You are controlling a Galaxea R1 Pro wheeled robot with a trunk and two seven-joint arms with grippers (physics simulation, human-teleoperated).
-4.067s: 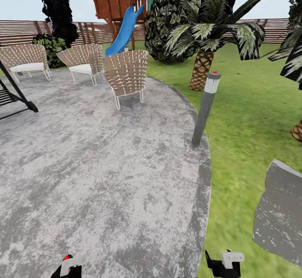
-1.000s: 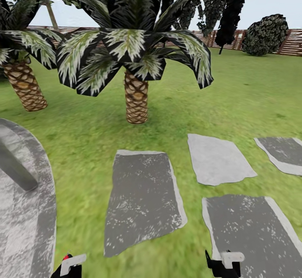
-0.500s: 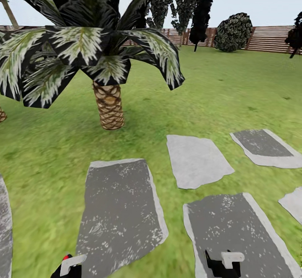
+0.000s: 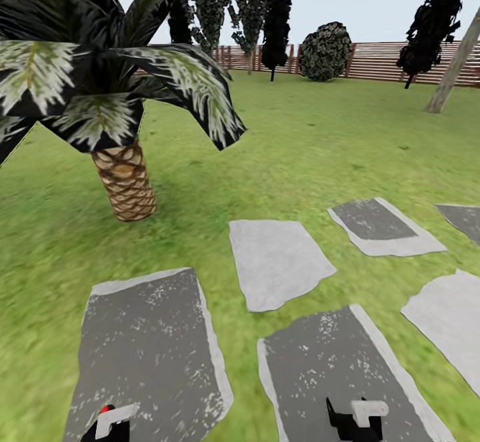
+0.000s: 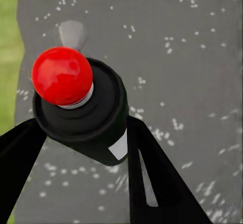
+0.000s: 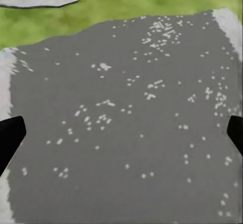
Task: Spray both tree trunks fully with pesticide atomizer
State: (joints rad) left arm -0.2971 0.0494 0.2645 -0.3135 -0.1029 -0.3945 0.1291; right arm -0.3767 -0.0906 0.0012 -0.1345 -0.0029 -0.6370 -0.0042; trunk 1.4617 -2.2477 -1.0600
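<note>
In the left wrist view, my left gripper [image 5: 86, 138] is shut on a small black bottle with a round red top and a white label, which I take to be the pesticide atomizer [image 5: 86, 112]. The head view shows its red top at the bottom edge by the left gripper [image 4: 110, 423]. My right gripper [image 6: 121, 133] stands open and empty above a dark paving slab, and appears in the head view as the right gripper [image 4: 353, 419]. Far off at the right, one tree trunk [image 4: 457, 62] leans, smooth and grey-beige. The lawn of the garden [image 4: 320, 135] lies between me and it.
A short palm [image 4: 125, 185] with a criss-cross trunk stands close on the left, its fronds hanging low. Several grey stepping stones [image 4: 277, 262] lie in the grass ahead. A slat fence [image 4: 380, 62], a round bush [image 4: 325, 52] and narrow black trees [image 4: 277, 9] line the far side.
The camera has swung right: the palm and stones slid left in the picture and the leaning trunk came into view at the right. Both grippers keep their places in the picture.
</note>
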